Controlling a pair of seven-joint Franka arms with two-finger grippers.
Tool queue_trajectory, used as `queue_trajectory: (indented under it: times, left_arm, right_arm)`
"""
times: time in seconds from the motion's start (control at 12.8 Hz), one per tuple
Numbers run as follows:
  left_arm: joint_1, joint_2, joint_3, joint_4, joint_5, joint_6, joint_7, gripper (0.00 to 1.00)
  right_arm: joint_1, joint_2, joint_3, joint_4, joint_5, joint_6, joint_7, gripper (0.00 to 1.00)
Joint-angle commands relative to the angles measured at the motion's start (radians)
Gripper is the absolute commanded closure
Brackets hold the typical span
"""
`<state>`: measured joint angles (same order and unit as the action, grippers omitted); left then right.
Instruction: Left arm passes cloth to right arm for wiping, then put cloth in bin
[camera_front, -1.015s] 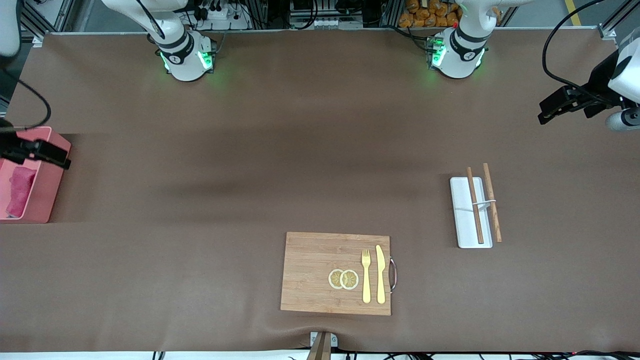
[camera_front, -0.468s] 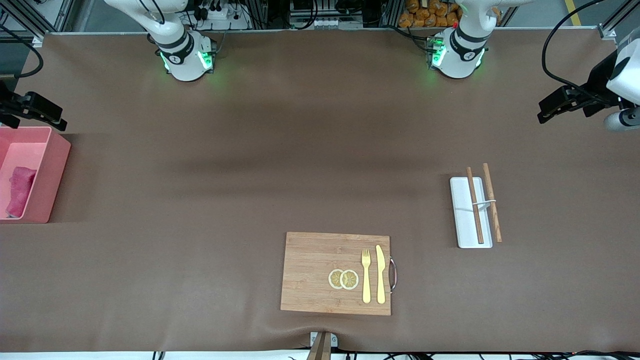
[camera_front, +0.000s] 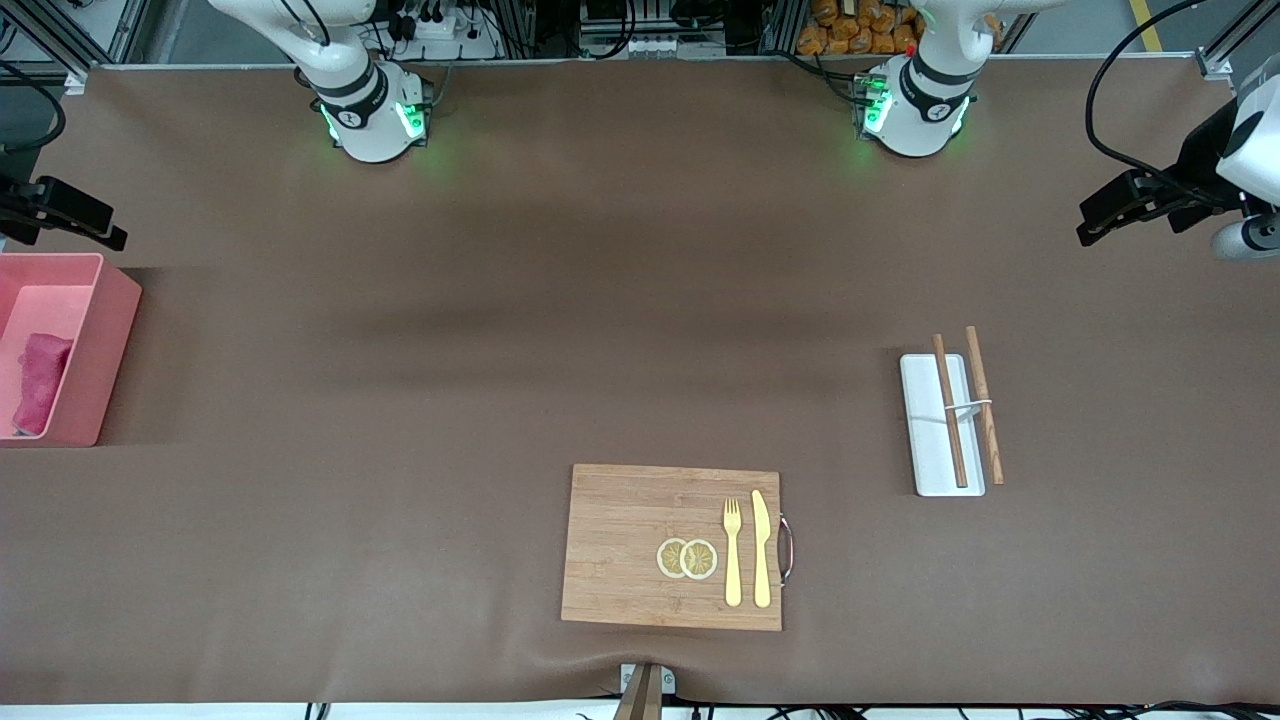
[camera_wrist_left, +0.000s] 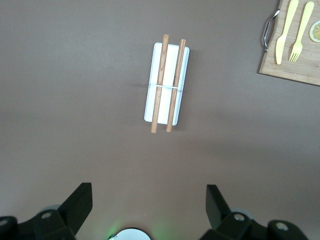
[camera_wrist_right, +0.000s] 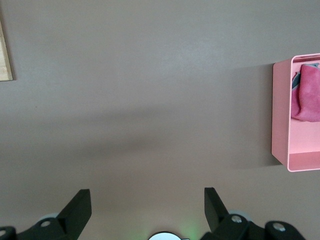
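Both hands, left hand (camera_wrist_left: 145, 210) and right hand (camera_wrist_right: 145, 210), hang open above bare table.

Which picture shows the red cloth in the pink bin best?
The right wrist view. There the cloth lies big and plain inside the bin, grey edge showing. The front view has it too, small at the picture's edge in the bin. The left wrist view does not show it.

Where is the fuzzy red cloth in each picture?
Front view: the cloth lies inside the pink bin, at the right arm's end of the table.
Left wrist view: not in it.
Right wrist view: the cloth shows inside the bin, at the picture's edge.
Shared landmark: the pink bin.
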<state>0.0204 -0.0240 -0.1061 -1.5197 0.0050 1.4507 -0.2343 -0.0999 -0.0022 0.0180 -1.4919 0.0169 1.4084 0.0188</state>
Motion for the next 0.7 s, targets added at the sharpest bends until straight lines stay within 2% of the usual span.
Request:
queue_trajectory:
  times: [0.0, 0.62]
  left_arm:
    - [0.009, -0.03, -0.006, -0.02, 0.018, 0.002, 0.018, 0.0]
    - [0.003, -0.01, -0.004, 0.019, 0.02, 0.0, 0.01, 0.0]
  right_arm:
    - [-0.001, -0.025, 0.003, -0.014, 0.017, -0.02, 0.052, 0.0]
    - [-0.001, -0.025, 0.013, -0.013, 0.015, -0.049, 0.052, 0.0]
